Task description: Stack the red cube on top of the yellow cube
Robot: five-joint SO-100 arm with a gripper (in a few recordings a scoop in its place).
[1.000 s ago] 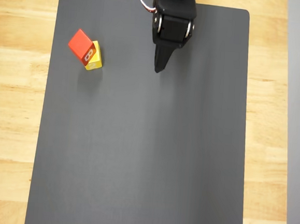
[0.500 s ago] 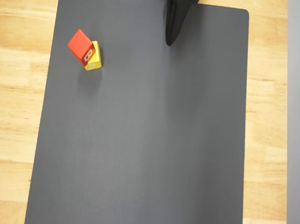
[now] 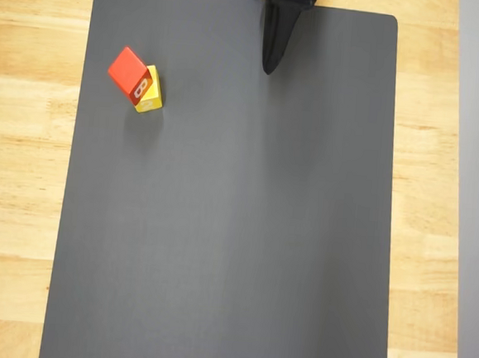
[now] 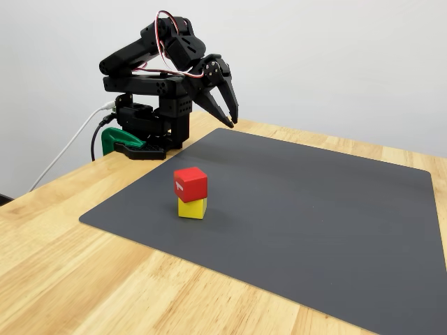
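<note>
- Clearly, we see the red cube (image 4: 190, 183) resting on the yellow cube (image 4: 192, 208), on the dark mat (image 4: 314, 209).
- Our end effector (image 4: 230, 112) hangs raised near the arm's base, fingers nearly together, holding nothing.

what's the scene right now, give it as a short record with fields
red cube: on top of the yellow cube, slightly twisted against it
yellow cube: on the dark mat, near its left edge in the fixed view
gripper: raised near the arm's base, holding nothing, fingers close together
task state: stack looks done
</note>
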